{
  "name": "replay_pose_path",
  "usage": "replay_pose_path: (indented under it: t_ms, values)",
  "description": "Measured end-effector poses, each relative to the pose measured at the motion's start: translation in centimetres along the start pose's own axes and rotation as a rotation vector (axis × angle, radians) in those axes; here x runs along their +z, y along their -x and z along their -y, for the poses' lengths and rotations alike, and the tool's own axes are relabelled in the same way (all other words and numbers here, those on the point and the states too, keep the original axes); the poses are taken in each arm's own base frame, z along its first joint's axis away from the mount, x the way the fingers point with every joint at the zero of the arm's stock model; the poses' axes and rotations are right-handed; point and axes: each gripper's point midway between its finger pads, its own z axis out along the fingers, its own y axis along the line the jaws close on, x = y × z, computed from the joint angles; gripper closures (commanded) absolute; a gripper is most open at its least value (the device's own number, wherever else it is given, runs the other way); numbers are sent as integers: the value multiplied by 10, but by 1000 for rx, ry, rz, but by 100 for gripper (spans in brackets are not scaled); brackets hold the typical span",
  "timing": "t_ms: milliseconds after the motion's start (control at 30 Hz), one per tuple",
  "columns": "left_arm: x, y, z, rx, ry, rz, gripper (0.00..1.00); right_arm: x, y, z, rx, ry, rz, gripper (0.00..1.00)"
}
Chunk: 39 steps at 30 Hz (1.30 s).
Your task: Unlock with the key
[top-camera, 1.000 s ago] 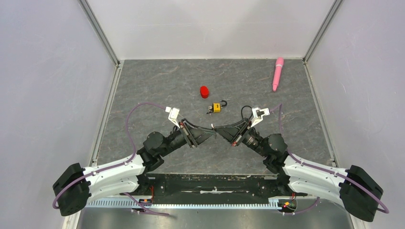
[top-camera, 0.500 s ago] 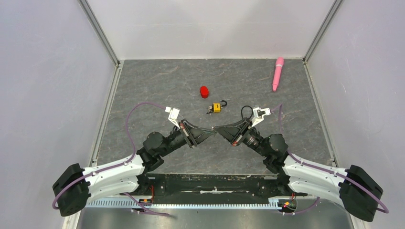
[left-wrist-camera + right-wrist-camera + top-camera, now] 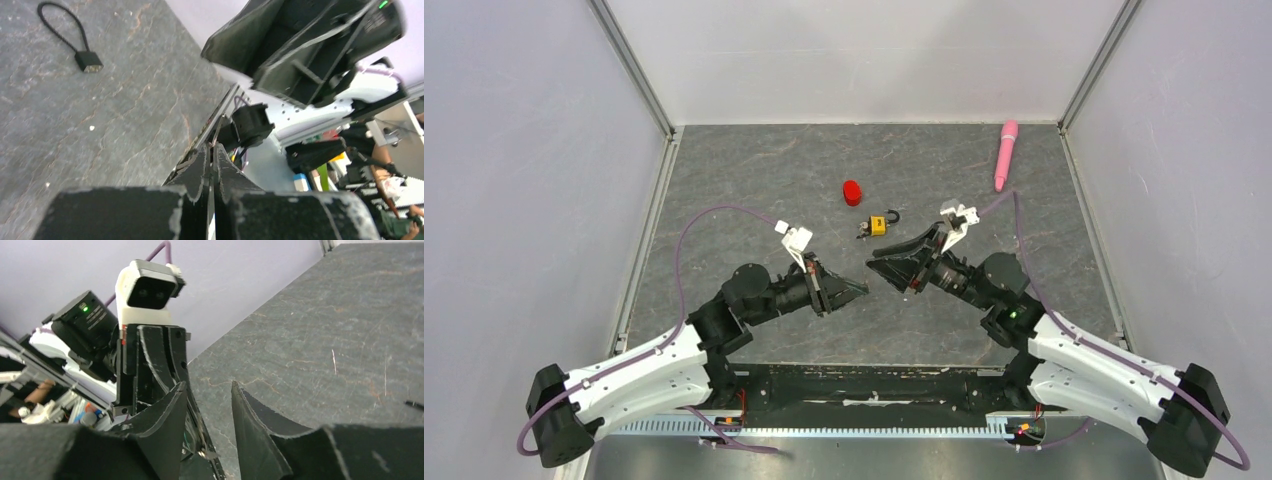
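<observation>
While your left gripper (image 3: 210,150) clamps the thin key (image 3: 217,136) — right gripper (image 3: 207,386) spread, empty — a bump between them could knock it loose near the padlock (image 3: 878,225).

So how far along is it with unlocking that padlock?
Early on. Done: the left gripper is shut on a thin silvery sliver, apparently the key. In hand: just that key; the right gripper is open and empty. Left: the black padlock lies apart from both grippers, key not yet in it.
</observation>
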Motion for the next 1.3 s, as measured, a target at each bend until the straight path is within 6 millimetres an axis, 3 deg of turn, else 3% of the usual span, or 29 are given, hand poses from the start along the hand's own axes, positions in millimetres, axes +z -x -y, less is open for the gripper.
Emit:
replay_pose_path:
  t_ms: [167, 400, 700, 900, 1100, 1233, 1300]
  values:
    - [-7, -11, -5, 50, 64, -111, 98, 8, 6, -18, -111, 64, -93, 58]
    - [-12, -26, -10, 45, 77, -189, 98, 1, -24, -12, -151, 81, -242, 62]
    - [-8, -22, 3, 39, 18, -177, 98, -6, -41, -10, -138, 102, -299, 70]
    - [-7, -24, 0, 2, 11, -169, 98, -10, -49, -10, -122, 116, -316, 79]
    - [-5, -22, -3, -40, 2, -143, 98, -10, -47, -12, -118, 122, -307, 100]
    - [-6, -22, -3, -56, -16, -136, 97, -10, -47, -13, -105, 126, -302, 100]
    - [-5, -22, -3, -58, -23, -132, 88, -10, -47, -14, -98, 129, -297, 100]
